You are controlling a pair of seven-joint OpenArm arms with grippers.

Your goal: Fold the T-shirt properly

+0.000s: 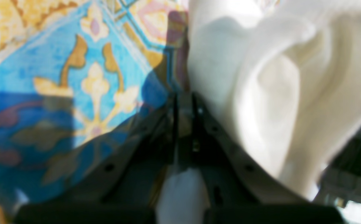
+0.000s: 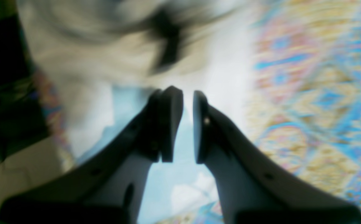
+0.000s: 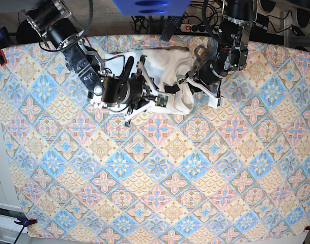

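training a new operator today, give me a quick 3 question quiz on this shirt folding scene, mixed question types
1. True or false: the T-shirt lies flat and neatly spread across the middle of the patterned tablecloth.
2. Multiple choice: in the left wrist view, the left end effector is A) wide open, B) shut on white fabric, C) out of view.
3. In the right wrist view, is there a visible gap between the fingertips of the right end effector?

Key: 1 false, it is bunched up near the far edge between the two arms. 2 B. 3 yes, a narrow one.
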